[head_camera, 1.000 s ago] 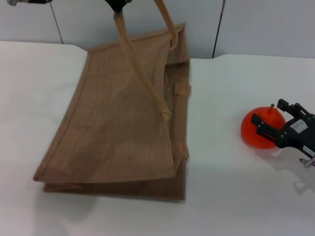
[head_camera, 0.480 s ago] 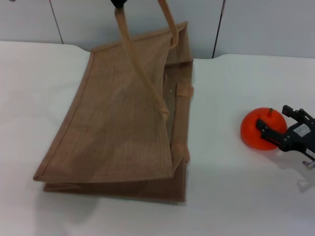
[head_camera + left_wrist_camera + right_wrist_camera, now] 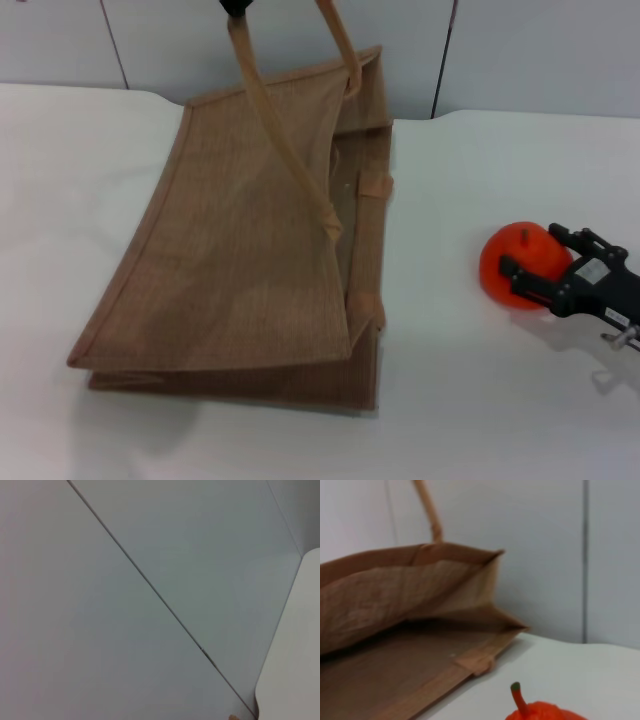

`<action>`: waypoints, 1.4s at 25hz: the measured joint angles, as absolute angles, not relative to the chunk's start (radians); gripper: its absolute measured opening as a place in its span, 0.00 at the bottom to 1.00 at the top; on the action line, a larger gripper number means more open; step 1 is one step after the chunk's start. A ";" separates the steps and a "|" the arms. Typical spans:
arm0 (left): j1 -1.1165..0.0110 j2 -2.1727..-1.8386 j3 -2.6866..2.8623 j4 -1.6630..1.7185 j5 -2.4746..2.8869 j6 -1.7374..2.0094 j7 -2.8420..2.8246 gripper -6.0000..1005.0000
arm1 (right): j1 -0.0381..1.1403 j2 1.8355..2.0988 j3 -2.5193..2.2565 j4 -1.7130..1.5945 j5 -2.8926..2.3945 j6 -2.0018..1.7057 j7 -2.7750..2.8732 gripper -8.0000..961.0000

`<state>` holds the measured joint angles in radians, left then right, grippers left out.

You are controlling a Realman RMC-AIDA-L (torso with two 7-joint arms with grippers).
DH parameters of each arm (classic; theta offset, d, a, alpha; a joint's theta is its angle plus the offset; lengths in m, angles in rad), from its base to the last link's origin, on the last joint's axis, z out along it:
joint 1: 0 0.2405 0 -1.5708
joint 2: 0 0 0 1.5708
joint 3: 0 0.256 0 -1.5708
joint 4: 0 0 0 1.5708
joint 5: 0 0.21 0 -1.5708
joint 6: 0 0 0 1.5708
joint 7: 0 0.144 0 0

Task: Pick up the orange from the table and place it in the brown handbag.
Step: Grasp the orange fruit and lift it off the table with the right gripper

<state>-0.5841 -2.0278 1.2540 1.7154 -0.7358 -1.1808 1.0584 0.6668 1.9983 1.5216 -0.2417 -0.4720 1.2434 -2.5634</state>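
The orange (image 3: 508, 262), glossy with a short stem, sits on the white table (image 3: 470, 400) right of the brown handbag (image 3: 250, 250). It also shows at the bottom edge of the right wrist view (image 3: 545, 711). My right gripper (image 3: 540, 256) reaches in from the right, low at the orange. Its jaws stand apart on either side of the fruit, one finger (image 3: 520, 274) on the near side. My left gripper (image 3: 236, 7) is at the top edge, shut on one tan handle (image 3: 285, 150) and holding it up, so the bag's mouth (image 3: 435, 625) gapes toward the orange.
The bag lies on its side across the middle of the table. A grey panelled wall (image 3: 520, 50) stands behind the table's far edge. The left wrist view shows only wall and a table corner (image 3: 295, 670).
My right gripper has dropped lower and moved left around the orange. The orange has shifted slightly left. The bag and left gripper have barely moved.
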 joint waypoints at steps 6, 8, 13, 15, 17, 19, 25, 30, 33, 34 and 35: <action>-0.586 -2.028 1.253 1.714 -0.736 -1.178 1.058 0.12 | 0.695 1.995 1.465 -0.248 -0.470 1.230 -2.505 0.93; -0.586 -2.028 1.253 1.714 -0.736 -1.178 1.058 0.12 | 0.695 1.993 1.457 -0.248 -0.470 1.233 -2.500 0.88; -0.586 -2.028 1.253 1.713 -0.736 -1.173 1.059 0.12 | 0.696 1.979 1.449 -0.249 -0.436 1.234 -2.470 0.70; -0.586 -2.028 1.253 1.712 -0.736 -1.171 1.059 0.12 | 0.697 1.974 1.446 -0.248 -0.425 1.236 -2.457 0.67; -0.586 -2.029 1.253 1.712 -0.736 -1.171 1.059 0.12 | 0.706 1.972 1.445 -0.248 -0.424 1.236 -2.435 0.65; -0.586 -2.029 1.253 1.712 -0.736 -1.170 1.058 0.12 | 0.715 1.969 1.444 -0.249 -0.423 1.232 -2.405 0.63; -0.587 -2.030 1.253 1.714 -0.736 -1.162 1.048 0.12 | 0.738 1.959 1.443 -0.249 -0.421 1.234 -2.367 0.59; -0.588 -2.029 1.256 1.715 -0.736 -1.156 1.049 0.12 | 0.748 1.957 1.442 -0.240 -0.421 1.250 -2.372 0.54; -0.592 -2.029 1.259 1.715 -0.736 -1.155 1.054 0.12 | 0.761 1.949 1.442 -0.240 -0.421 1.312 -2.372 0.52; -0.595 -2.029 1.259 1.714 -0.736 -1.155 1.055 0.12 | 0.766 1.948 1.442 -0.240 -0.422 1.329 -2.372 0.51; -0.597 -2.029 1.259 1.714 -0.737 -1.154 1.055 0.12 | 0.770 1.948 1.442 -0.240 -0.423 1.345 -2.371 0.50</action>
